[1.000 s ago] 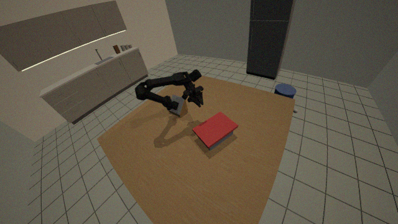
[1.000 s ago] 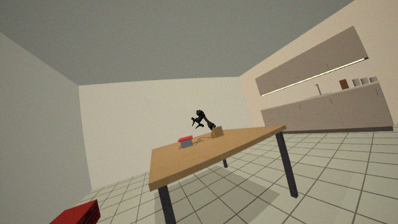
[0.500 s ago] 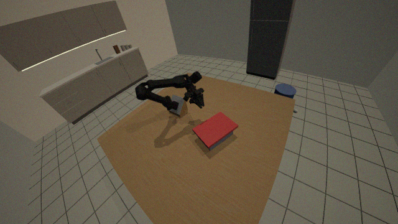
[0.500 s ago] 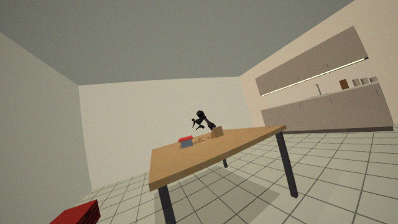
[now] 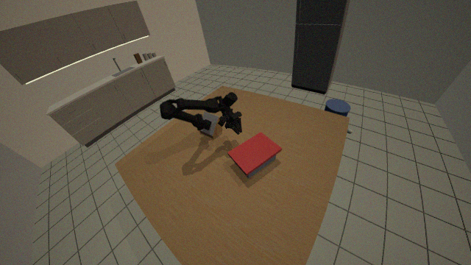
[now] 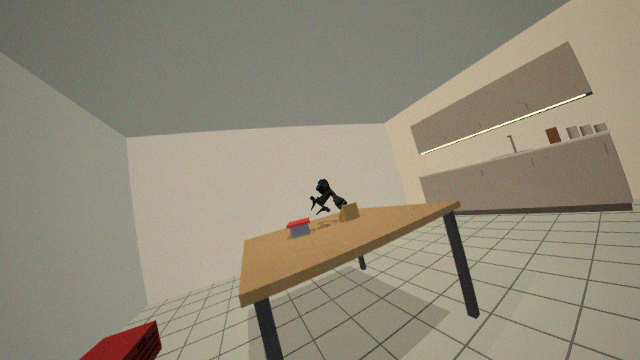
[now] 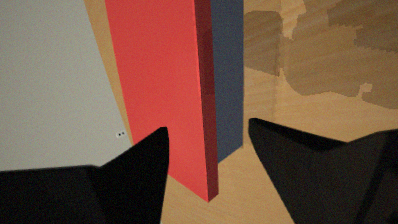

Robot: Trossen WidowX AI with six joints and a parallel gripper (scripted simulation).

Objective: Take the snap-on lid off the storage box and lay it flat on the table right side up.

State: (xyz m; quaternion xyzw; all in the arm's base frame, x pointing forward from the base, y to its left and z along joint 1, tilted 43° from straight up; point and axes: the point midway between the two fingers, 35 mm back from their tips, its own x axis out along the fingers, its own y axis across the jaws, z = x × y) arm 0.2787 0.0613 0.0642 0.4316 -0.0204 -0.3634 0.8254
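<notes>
The red lid (image 5: 255,152) (image 6: 298,223) (image 7: 160,65) sits flat on top of the grey-blue storage box (image 5: 265,164) (image 6: 300,230) (image 7: 227,75), which stands on the wooden table (image 5: 221,221) (image 6: 280,265) (image 7: 235,190). My gripper (image 5: 238,130) (image 6: 315,211) (image 7: 208,129) is open and empty. It hangs above the table, beside the box on the arm's side and higher than the lid. In the wrist view the lid's near corner and side edge show between the two fingertips, with no visible contact. The left finger hides part of the lid.
A block with a grey face (image 5: 210,124) and wooden sides (image 6: 350,212) stands near the arm's base. A blue round object (image 5: 337,107) is beyond the table's edge. A red object (image 6: 125,342) is low in the foreground of the exterior view.
</notes>
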